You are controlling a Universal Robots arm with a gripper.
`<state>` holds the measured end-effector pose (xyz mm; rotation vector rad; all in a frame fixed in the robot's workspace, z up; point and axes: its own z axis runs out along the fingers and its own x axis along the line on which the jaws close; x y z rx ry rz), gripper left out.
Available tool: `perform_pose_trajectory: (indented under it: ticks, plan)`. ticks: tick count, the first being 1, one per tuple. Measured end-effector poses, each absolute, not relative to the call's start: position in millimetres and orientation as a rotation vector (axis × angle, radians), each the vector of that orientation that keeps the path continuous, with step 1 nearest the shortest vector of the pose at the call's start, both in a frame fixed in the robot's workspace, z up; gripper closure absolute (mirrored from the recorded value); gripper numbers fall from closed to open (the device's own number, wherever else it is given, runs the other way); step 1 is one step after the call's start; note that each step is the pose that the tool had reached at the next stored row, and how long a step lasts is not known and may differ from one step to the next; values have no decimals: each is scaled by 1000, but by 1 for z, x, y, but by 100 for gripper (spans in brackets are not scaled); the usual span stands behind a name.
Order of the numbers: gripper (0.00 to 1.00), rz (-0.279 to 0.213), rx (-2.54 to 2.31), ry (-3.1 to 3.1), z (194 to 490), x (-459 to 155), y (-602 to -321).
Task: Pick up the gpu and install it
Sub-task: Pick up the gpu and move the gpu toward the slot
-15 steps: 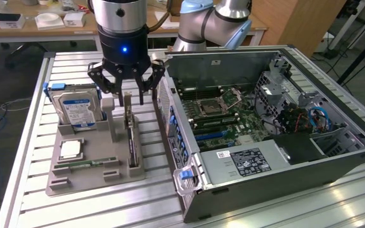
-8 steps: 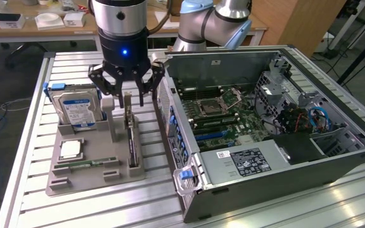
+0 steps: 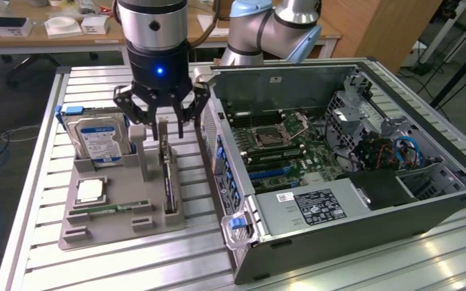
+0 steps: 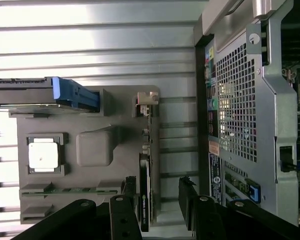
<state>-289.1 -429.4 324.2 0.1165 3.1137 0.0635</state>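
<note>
The gpu (image 3: 168, 182) stood on its long edge in a slot of the grey tray (image 3: 104, 233), on the slatted table (image 3: 338, 267) just to the exterior view's left of the open case (image 3: 338, 200). It had not been lifted. Its silver bracket (image 4: 147, 98) was at the far end, and the black cooler (image 4: 144, 200) faced sideways along the nearer part.

The gripper (image 3: 162, 130) hung over the card with its jaws spread wide and holding nothing. One of the fingers (image 4: 187, 200) stood on each side of the card. In the wrist view a plain gap showed between the card and the finger on the case side. The other finger was much closer, and I could not tell whether it touched.

By its build the card was probably light and stiff, but thin and easily damaged. The board faces carry small parts, and the contact edge sat down in the slot. Standing on edge, it gave only its two flat faces to pinch. The best hold looked to be across the thickness near the top edge, over the cooler block, where there was bulk to press on. The bare board and the bracket looked poorer places. A hold far off the middle would likely let it tilt in the slot and bind.

Also on the tray, to the left, were a drive (image 3: 95, 139) at the far end, a chip (image 3: 91, 191) and a memory stick (image 3: 111, 210).
</note>
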Motion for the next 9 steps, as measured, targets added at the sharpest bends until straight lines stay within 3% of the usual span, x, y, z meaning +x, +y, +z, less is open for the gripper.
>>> perform_pose_trajectory:
  ticks: [9]
  plan:
    - [53,63,116,3114,322,-289,-429]
